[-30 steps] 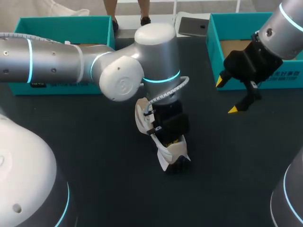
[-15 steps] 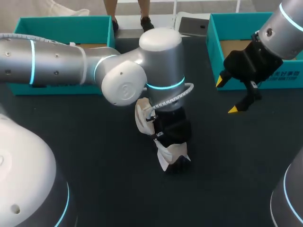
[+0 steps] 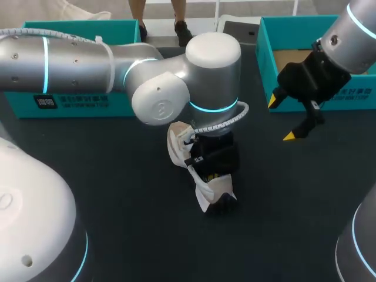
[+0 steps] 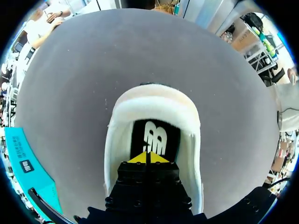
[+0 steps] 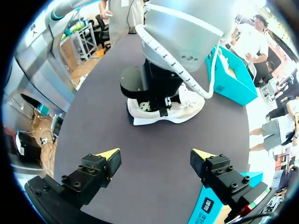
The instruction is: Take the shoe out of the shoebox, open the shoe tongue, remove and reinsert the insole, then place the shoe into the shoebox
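Observation:
A white sneaker (image 3: 212, 189) lies on the black table (image 3: 117, 194) at the middle. My left gripper (image 3: 215, 174) points down into its opening. In the left wrist view that gripper (image 4: 148, 157) is shut, tips together just over the black insole (image 4: 155, 135) with a white logo, ringed by the padded white collar (image 4: 154, 100). I see nothing pinched between the tips. My right gripper (image 3: 288, 118) hangs open above the table, right of the shoe and in front of the right teal shoebox (image 3: 265, 64). Seen from the right wrist, the shoe (image 5: 187, 109) lies ahead of the open right gripper (image 5: 156, 156), under my left arm (image 5: 182, 32).
A second teal box (image 3: 76, 100) stands at the back left behind my left arm. A grey flat thing (image 3: 238, 32) lies at the back between the boxes. Bare table lies in front of the shoe and to its left.
My left arm's wrist and elbow have swung a little to the right while its gripper stayed in the shoe. The shoe and my right arm have not moved.

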You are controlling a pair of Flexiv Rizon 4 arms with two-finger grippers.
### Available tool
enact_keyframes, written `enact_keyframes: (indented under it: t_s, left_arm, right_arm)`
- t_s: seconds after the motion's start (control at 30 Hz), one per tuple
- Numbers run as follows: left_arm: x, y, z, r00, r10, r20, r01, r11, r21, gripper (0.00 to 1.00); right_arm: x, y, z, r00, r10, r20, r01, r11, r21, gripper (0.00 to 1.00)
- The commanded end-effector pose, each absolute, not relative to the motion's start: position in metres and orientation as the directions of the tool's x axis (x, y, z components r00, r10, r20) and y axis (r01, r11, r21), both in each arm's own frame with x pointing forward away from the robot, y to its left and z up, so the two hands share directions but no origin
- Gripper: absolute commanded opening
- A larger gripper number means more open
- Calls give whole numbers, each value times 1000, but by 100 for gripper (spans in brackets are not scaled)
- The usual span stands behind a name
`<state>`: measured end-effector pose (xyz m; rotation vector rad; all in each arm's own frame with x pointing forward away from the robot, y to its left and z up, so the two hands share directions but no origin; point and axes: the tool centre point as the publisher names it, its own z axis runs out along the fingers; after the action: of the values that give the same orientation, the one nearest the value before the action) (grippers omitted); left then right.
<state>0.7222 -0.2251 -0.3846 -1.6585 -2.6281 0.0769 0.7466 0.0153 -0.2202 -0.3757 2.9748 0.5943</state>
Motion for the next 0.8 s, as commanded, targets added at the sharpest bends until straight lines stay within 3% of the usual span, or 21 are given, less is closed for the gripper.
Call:
enact_keyframes:
  t_s: [0.03,0.37,0.43,0.53,0.6,0.63,0.8]
  left_arm:
    - [722,-221,-355,-427,904,-19,900,427,93,0]
    - [735,-217,-348,-445,894,-48,854,440,277,0]
    - [737,-217,-352,-452,891,-23,849,439,293,33]
    - [738,-214,-354,-458,889,-22,837,440,324,51]
    - [742,-213,-353,-466,884,-22,834,448,322,77]
    - [745,-212,-353,-472,881,-26,827,453,332,96]
    - [747,-212,-352,-468,883,-21,828,447,339,100]
  right_arm:
    - [746,16,-221,-967,-221,-130,-254,896,364,100]
    - [746,16,-221,-967,-221,-130,-254,896,364,100]
    - [746,16,-221,-967,-221,-130,-254,896,364,100]
    - [746,16,-221,-967,-221,-130,-254,896,364,100]
    - [746,16,-221,-967,-221,-130,-254,896,364,100]
    - [746,16,-221,-967,-221,-130,-254,896,364,100]
    - [746,16,-221,-967,-221,-130,-254,896,364,100]
